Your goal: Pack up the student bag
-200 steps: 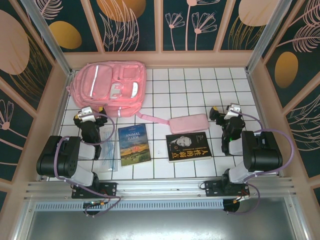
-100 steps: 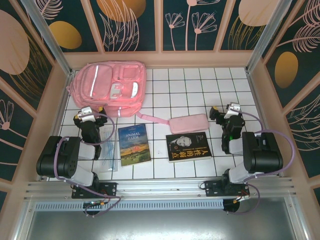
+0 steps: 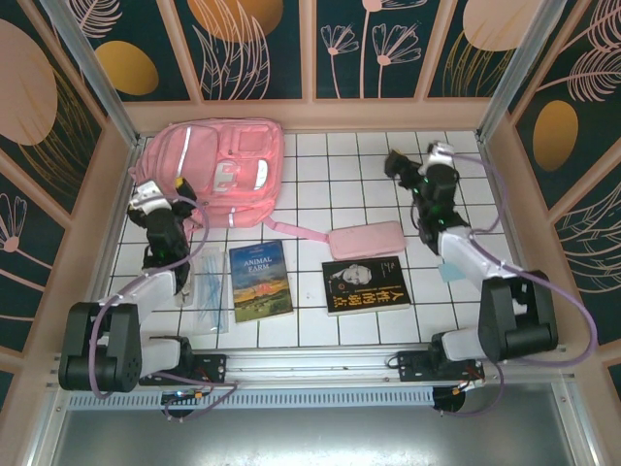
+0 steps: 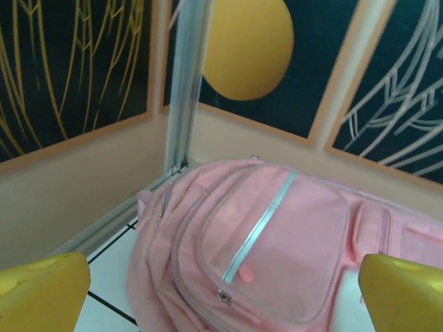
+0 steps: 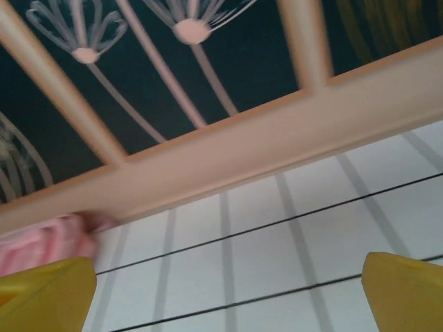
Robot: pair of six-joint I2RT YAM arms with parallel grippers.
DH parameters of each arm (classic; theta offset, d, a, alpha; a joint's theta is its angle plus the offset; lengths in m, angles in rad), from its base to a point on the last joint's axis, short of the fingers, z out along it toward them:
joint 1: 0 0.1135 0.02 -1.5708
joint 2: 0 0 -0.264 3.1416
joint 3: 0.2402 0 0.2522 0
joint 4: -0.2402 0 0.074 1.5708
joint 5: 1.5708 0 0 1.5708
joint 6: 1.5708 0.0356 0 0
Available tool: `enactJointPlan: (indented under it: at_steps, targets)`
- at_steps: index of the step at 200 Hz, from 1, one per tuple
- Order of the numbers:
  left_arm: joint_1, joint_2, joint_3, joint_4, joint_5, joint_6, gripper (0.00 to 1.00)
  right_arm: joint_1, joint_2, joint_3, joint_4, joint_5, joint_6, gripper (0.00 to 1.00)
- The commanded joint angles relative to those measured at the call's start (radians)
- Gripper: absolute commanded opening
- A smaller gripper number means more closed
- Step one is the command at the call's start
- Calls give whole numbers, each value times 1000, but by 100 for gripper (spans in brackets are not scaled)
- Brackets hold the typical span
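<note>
**2 robot arms with spread pincers above a desk, pink student bag in the far-left corner**

Seen from above, a white tiled desk (image 3: 340, 160) sits inside a booth whose dark walls are painted with pale plant shapes. The student bag (image 3: 213, 167) is large, soft and pink, with shiny silver strips. It lies at 10 o'clock on the desk, pushed into the corner. A pink strap (image 3: 291, 230) trails from its 5 o'clock edge toward a small flat pink pencil case (image 3: 367, 240) near the middle of the desk.

The left pincer (image 3: 165, 189) hangs near the bag's 8 o'clock edge and points toward 12 o'clock. In the left wrist view its 2 yellow fingertips (image 4: 41, 294) sit in the lower corners, spread wide, pinching nothing. The bag's front pocket, with a silver strip and a zip pull, lies ahead between them.

The right pincer (image 3: 412, 167) is raised at 1 o'clock on the desk, well apart from the bag. In the right wrist view its yellow fingertips (image 5: 405, 290) are also spread wide and hold nothing. Bare tiles and the back wall lie beyond them.

Along the near side, a clear plastic sleeve (image 3: 206, 291) lies at 7 o'clock. Just beside it is an "Animal Farm" paperback (image 3: 260, 282). A dark book (image 3: 365, 285) with a face on its cover lies at 6 o'clock, just below the pencil case. All 4 items rest on the desk outside the bag.
</note>
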Motion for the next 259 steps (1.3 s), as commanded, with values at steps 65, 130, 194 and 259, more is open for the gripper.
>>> enactJointPlan:
  at_steps: [65, 130, 194, 259]
  targets:
    - [7, -54, 84, -469, 128, -420, 99, 376, 634, 549, -204, -306, 400, 89]
    - [6, -176, -31, -510, 196, -476, 99, 436, 953, 826, -130, -454, 501, 74]
    - [6, -179, -18, -513, 185, -462, 99, 338, 874, 935, -176, -507, 463, 0]
    - [6, -116, 3, -487, 211, -493, 99, 127, 761, 1080, -497, -593, 275, 0]
